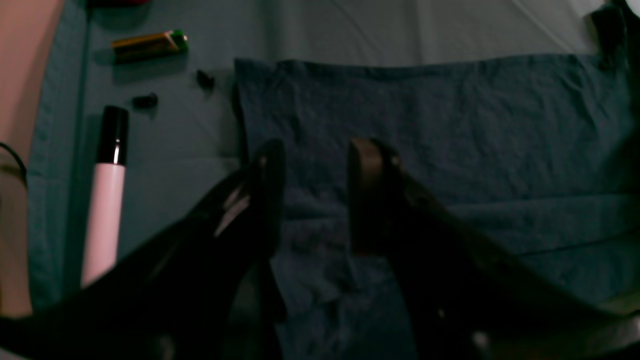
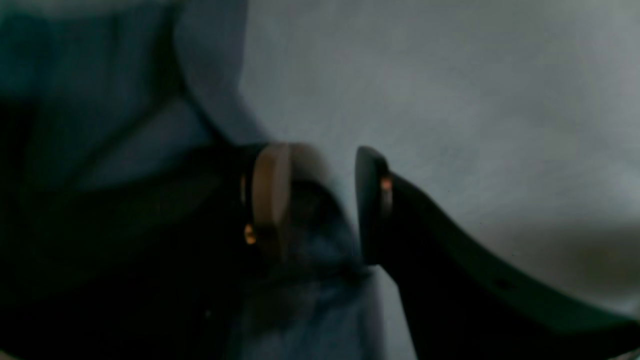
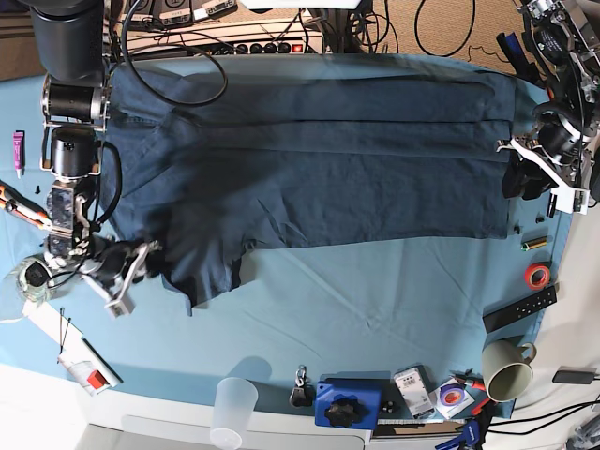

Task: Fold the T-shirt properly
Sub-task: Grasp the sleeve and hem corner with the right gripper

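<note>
Wrinkled navy cotton T-shirt (image 3: 309,187) spreads beneath the open left pincer (image 1: 315,195) and seemingly open right pincer (image 2: 322,205).

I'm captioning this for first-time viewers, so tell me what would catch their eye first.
The big dark T-shirt catches the eye first, spread wide across the paler blue cloth. Next come the robot's two arms at its sides, the left gripper above the shirt, jaws apart. Then the bright blue box at the near edge, beside a translucent cup.
</note>
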Tool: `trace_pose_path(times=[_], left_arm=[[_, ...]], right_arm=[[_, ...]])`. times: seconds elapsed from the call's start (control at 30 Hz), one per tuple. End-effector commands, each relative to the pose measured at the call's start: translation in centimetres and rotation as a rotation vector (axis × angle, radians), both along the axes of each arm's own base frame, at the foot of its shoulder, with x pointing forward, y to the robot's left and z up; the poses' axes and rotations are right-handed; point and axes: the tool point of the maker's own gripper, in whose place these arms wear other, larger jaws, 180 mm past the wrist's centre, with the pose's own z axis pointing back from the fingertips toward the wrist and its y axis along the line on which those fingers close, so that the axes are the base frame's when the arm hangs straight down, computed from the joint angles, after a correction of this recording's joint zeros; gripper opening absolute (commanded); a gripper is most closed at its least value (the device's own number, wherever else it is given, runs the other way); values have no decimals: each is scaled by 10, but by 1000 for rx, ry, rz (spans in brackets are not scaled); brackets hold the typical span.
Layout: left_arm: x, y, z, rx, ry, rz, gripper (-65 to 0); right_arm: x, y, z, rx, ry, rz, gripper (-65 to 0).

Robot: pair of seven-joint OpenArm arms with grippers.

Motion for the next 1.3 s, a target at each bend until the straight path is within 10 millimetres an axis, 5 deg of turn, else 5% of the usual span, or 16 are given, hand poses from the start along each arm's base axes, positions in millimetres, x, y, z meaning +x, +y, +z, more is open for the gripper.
trace_pose_path(times=[0.0,0.23,0.4,0.57,0.93,1.27], left_arm=[[6,2,12,10,-45,-2,-429],[5,2,12,10,-44,-3,-429],[5,2,12,10,-44,-3,-429],[6,2,12,10,-45,-3,-429],[5,2,12,10,-44,-3,-429],[5,2,12,11,-44,-2,-429]], right_arm=[[13,-5,18,1,-50,-7,-431],[-2,-7,-4,-11,19,-14,-441],[-20,-27,-17,-78,158,-115,-650],[-34,-41,-22,-126,250,-194,-650],[-45,10,5,1,269,-72,-650],[-88,36,11,-45,235,28,-650]])
